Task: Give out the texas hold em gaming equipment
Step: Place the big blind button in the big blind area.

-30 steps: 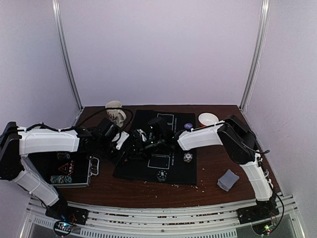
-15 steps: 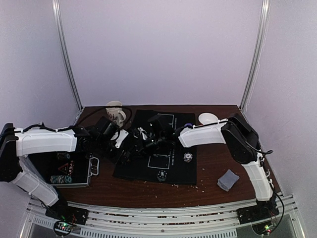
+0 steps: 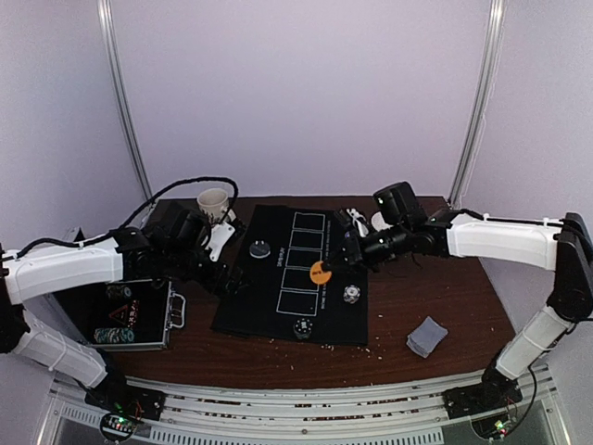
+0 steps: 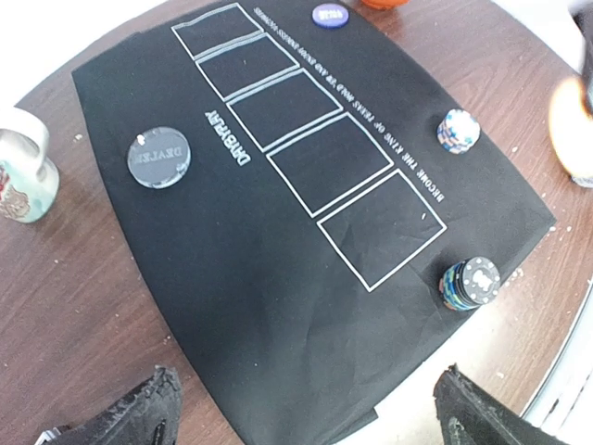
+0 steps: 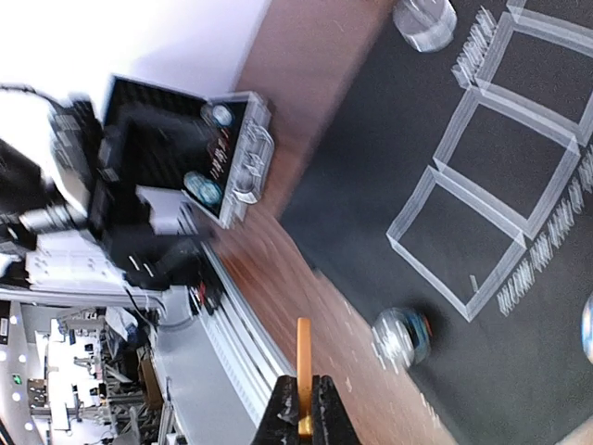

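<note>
Broadly, the brown table (image 3: 445, 297) fills the lower half of the overhead view, and the black mat (image 3: 250, 301) with its column of five white card outlines lies at its centre. An open black case (image 3: 130, 315) with chips inside sits at the lower left. The left gripper (image 4: 308, 415) hangs over the mat's left edge, fingers spread wide with nothing between them. The right gripper (image 5: 301, 408) reaches in from the upper right, clenched on the orange button disc (image 5: 303, 363), which shows edge-on between the fingertips and seems held clear of the mat near its middle. A grey deck of cards (image 3: 426, 336) lies on bare wood at the lower right, well apart from the mat. In the left wrist view the dealer button (image 4: 158, 157) rests on the mat's upper left, a pale chip stack (image 4: 458, 131) stands at the right, a dark-topped chip stack (image 4: 470, 283) at the lower right, and a blue disc (image 4: 330, 14) at the top edge. The step in hand looks like placing the orange disc; next it likely needs carrying to a player's spot beside the outlines, lowering flat and letting go without nudging the stacks
</note>
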Motion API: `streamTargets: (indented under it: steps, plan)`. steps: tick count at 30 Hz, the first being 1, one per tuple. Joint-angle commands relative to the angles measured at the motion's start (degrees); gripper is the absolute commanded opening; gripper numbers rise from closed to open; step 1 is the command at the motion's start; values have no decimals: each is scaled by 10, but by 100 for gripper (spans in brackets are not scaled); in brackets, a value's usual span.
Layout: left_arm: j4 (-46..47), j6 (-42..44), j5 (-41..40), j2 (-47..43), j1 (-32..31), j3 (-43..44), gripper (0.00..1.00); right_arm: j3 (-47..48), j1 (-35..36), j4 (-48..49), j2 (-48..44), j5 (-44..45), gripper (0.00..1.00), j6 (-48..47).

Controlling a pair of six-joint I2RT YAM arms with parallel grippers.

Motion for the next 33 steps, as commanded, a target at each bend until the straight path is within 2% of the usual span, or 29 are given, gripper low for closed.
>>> streamTargets:
  steps: [1, 4, 8, 19, 20, 23, 28, 32, 33]
  plan:
    - [22, 5, 10, 25, -1, 15, 98, -133, -8, -25, -42, 9, 0, 10]
    - [18, 5, 15, 39, 0, 21, 98, -188, -20, 8, -37, 1, 0, 17]
    - [10, 4, 4, 44, -1, 21, 98, -217, -43, 49, -14, 0, 0, 13]
    - [1, 8, -8, 48, -1, 18, 98, -227, -76, 30, 31, 3, 0, -33]
    - [1, 9, -8, 50, 0, 19, 98, -220, -77, 16, 33, 11, 2, -41]
    - [-1, 11, -7, 53, 0, 23, 98, -195, -77, -40, 32, 50, 20, -65]
    - [-1, 17, -7, 54, 0, 23, 98, -145, -77, -133, 14, 124, 41, -97]
    - [-1, 20, -7, 55, 0, 23, 98, -82, -73, -220, -2, 221, 48, -127]
    - [-1, 21, -8, 56, 0, 23, 98, -62, -70, -236, -4, 246, 53, -136]
